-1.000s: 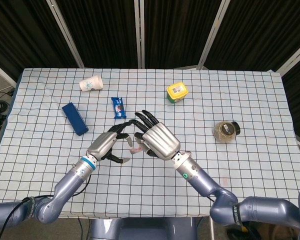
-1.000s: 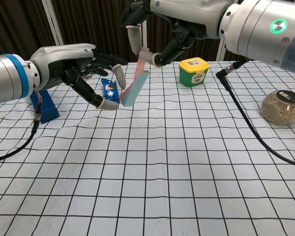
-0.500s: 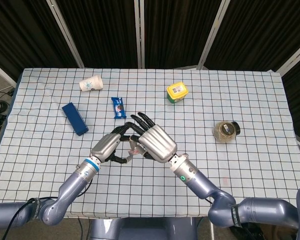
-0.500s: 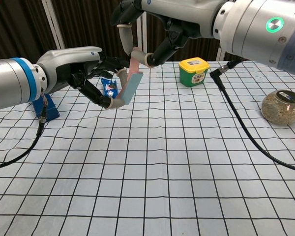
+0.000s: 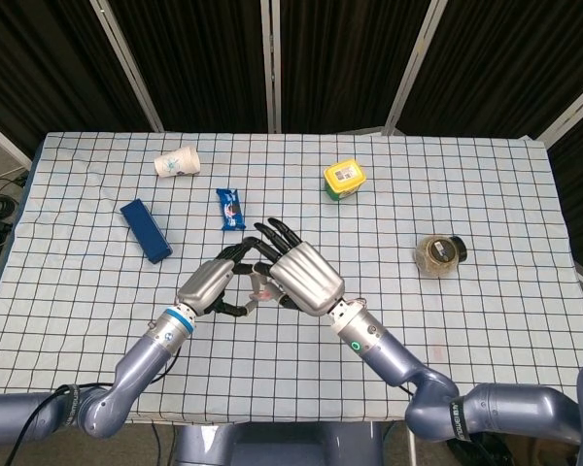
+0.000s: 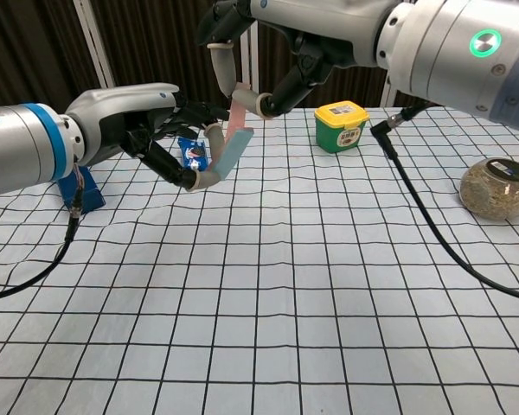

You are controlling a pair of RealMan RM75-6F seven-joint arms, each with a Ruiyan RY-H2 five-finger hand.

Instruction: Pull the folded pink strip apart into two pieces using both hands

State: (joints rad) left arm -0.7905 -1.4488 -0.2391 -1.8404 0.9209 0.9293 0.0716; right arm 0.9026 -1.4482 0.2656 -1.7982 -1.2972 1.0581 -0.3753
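The folded strip (image 6: pixel 232 143) hangs above the table, pink on one face and pale blue on the other. My left hand (image 6: pixel 160 125) pinches its lower end between thumb and finger. From above, my right hand (image 6: pixel 259 52) pinches the upper pink end. In the head view the two hands meet at mid-table: the left hand (image 5: pixel 214 283) sits just left of the right hand (image 5: pixel 304 277), and only a sliver of the pink strip (image 5: pixel 262 287) shows between them.
On the checked cloth lie a blue snack packet (image 5: pixel 230 208), a dark blue box (image 5: pixel 145 230), a tipped paper cup (image 5: pixel 176 162), a yellow-lidded tub (image 5: pixel 344 179) and a glass jar (image 5: pixel 438 253) at the right. A black cable (image 6: pixel 432 233) trails from my right arm.
Over the second both hands drew closer together, the left moving slightly right and the right slightly left with the strip, which now stands steeper. Almost no movement in the last half second.
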